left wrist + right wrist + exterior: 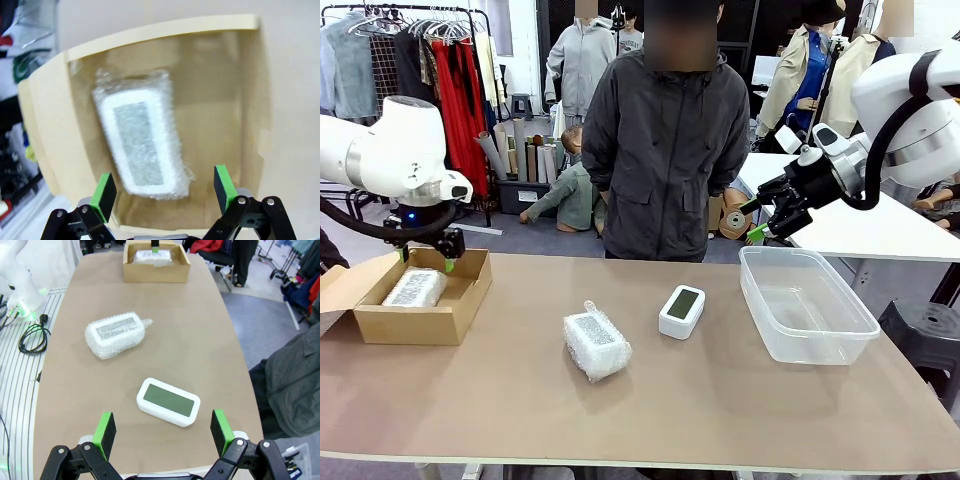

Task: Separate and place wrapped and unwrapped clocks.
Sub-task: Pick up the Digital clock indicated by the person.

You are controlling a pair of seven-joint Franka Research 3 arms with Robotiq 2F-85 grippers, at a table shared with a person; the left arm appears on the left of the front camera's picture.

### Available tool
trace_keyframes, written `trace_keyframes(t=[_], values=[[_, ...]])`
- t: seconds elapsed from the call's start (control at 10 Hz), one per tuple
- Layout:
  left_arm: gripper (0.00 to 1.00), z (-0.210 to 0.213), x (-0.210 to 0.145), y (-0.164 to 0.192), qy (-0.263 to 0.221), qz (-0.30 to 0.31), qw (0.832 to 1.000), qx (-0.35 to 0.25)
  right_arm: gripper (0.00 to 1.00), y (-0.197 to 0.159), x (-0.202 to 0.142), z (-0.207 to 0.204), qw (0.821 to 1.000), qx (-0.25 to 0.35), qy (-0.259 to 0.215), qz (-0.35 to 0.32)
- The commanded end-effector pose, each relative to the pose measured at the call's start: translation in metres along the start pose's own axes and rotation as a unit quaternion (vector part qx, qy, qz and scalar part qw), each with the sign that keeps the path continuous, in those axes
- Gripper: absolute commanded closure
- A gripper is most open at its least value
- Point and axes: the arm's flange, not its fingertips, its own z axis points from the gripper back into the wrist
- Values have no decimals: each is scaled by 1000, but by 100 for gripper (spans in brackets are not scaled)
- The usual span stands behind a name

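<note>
One bubble-wrapped clock lies inside the brown cardboard box at the table's left. My left gripper hangs open just above it, with nothing between its green pads. A second wrapped clock rests on the table's middle. The bare white clock with a grey-green screen lies to its right. My right gripper is open, raised above the far right side of the table, over the bare clock in its wrist view.
A clear plastic tub stands on the table's right. A person in a dark jacket stands at the far edge, hands down. A white table lies behind at the right. Cables lie beside the table.
</note>
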Motion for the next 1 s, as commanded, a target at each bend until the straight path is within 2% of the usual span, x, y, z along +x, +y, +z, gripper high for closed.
trace_keyframes(t=[0.0, 0.2, 0.3, 0.5, 0.6, 0.8, 0.9], values=[[0, 22, 9, 17, 11, -82, 992, -92, 0, 0, 1, 1, 1000, -4, 2, 4], [0, 49, 13, 21, -7, -177, 969, -170, 0, 0, 1, 1, 1000, -4, 2, 4], [0, 63, 16, 25, -23, -233, 948, -217, 0, 0, 1, 1, 1000, -4, 2, 4], [0, 100, 19, 29, -77, -345, 893, -278, 0, 0, 1, 1, 1000, -4, 2, 4], [0, 118, 18, 27, -109, -378, 871, -293, 0, 0, 1, 1, 1000, -4, 2, 4], [0, 148, 8, 32, -193, -459, 810, -311, 0, 0, 1, 1, 1000, -4, 2, 4], [0, 155, 2, 32, -217, -479, 791, -314, 0, 0, 1, 1, 1000, -4, 2, 4]])
